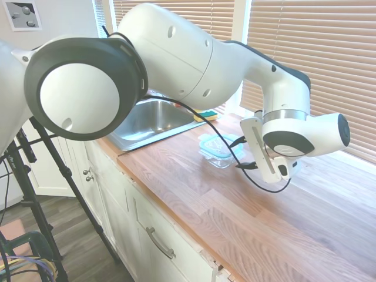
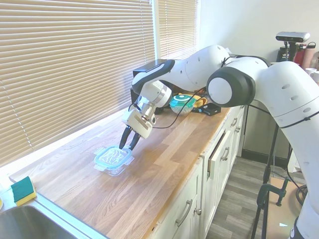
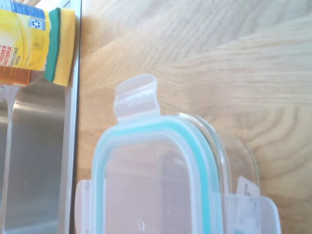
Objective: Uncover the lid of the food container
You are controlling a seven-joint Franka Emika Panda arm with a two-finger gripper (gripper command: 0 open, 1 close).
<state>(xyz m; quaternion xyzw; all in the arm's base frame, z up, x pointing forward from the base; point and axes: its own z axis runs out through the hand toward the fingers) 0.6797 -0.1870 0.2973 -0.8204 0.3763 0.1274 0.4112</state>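
Wood-plank counter (image 2: 164, 164) under window blinds (image 2: 70, 64); jaws (image 2: 128, 143) widely parted above lid (image 2: 113, 157), sink (image 1: 150, 119) nearby.

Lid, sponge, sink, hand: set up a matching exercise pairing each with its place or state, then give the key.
Things:
1. lid
2. sponge
3. sink
4. hand

Places or states:
A. sunk into the counter's end
B. open, just above the lid's edge
C. askew on the food container
D. beside the sink, green on yellow

Pairs: 1-C, 2-D, 3-A, 4-B
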